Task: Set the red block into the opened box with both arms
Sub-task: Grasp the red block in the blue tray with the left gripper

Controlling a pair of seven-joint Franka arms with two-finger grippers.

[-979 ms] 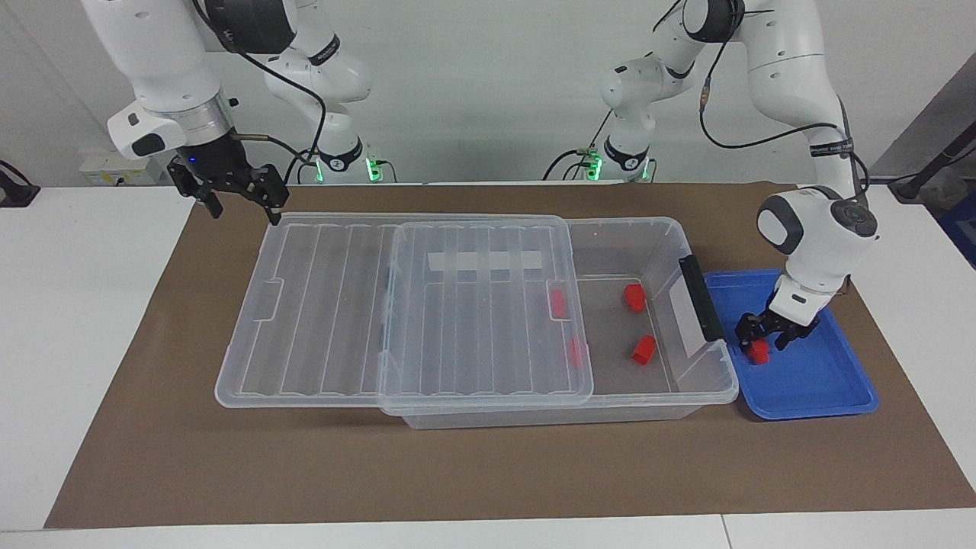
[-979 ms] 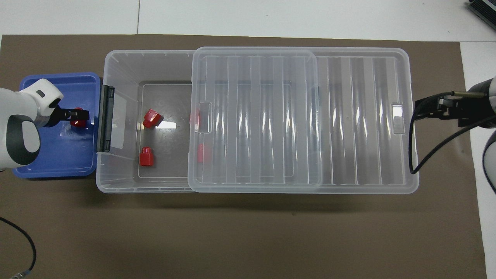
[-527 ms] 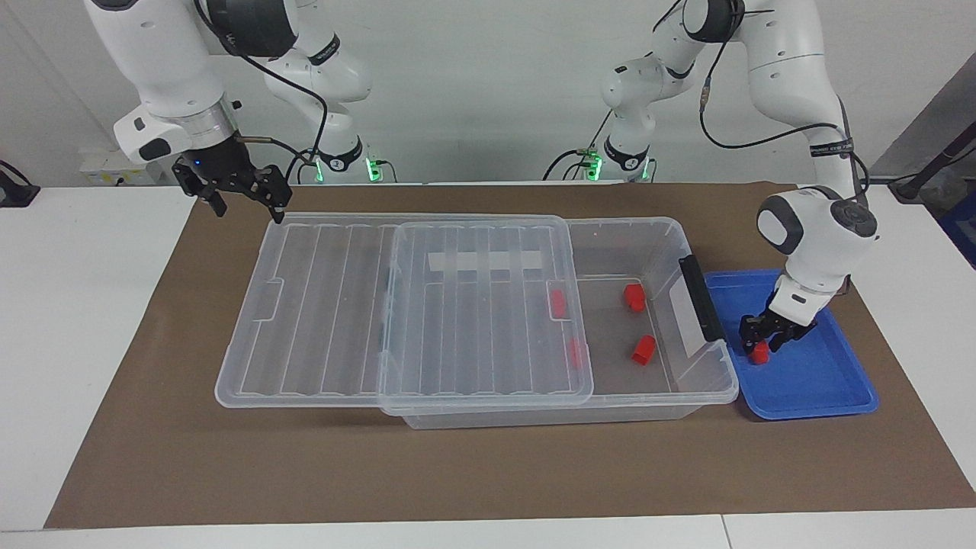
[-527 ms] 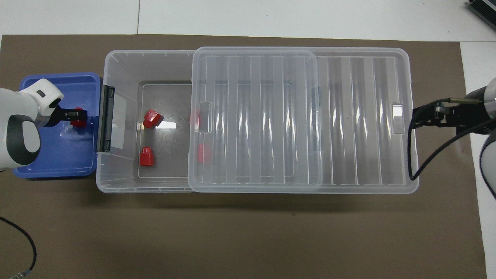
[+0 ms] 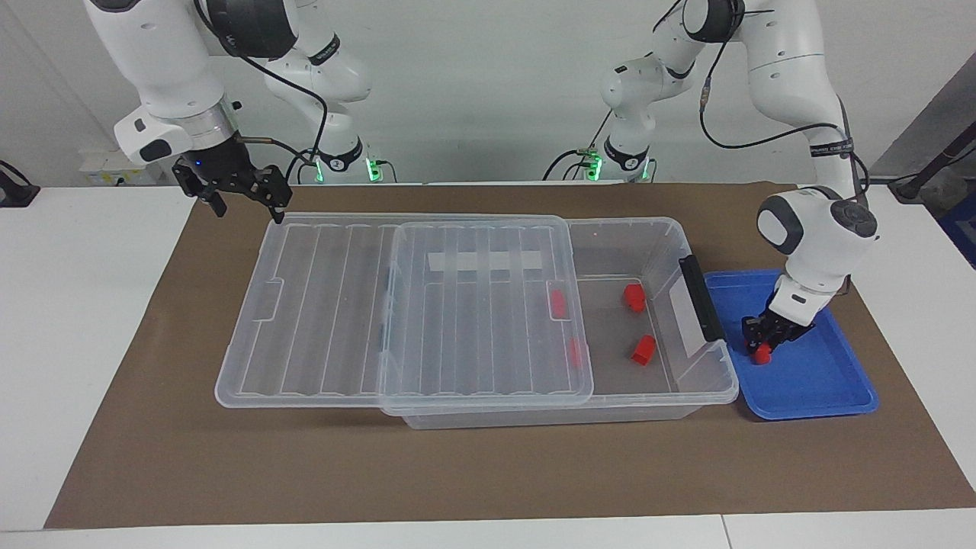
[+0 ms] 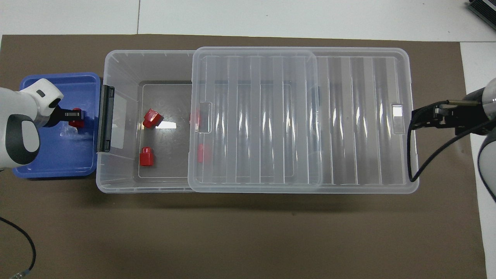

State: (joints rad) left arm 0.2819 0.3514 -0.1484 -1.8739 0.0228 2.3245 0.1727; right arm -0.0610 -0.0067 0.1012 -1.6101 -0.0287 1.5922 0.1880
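My left gripper (image 5: 765, 341) (image 6: 74, 116) is down in the blue tray (image 5: 827, 385) (image 6: 58, 164), shut on a small red block (image 5: 761, 354) (image 6: 79, 123) that sits low at the tray floor. The clear box (image 5: 657, 224) (image 6: 116, 53) stands beside the tray, its black handle (image 5: 701, 297) (image 6: 105, 118) facing it. Its ribbed lid (image 5: 320, 305) (image 6: 348, 116) is slid half off toward the right arm's end, leaving the handle end uncovered. My right gripper (image 5: 241, 200) (image 6: 417, 121) hangs open over the mat by the lid's corner, holding nothing.
Several red blocks lie in the box: two in the uncovered part (image 5: 634, 297) (image 5: 644, 349) and two seen through the lid (image 5: 558, 303) (image 5: 573, 352). A brown mat (image 5: 488, 465) covers the table under everything.
The left gripper's fingers have closed onto the red block in the tray. The right gripper has drifted slightly, staying open by the lid's corner.
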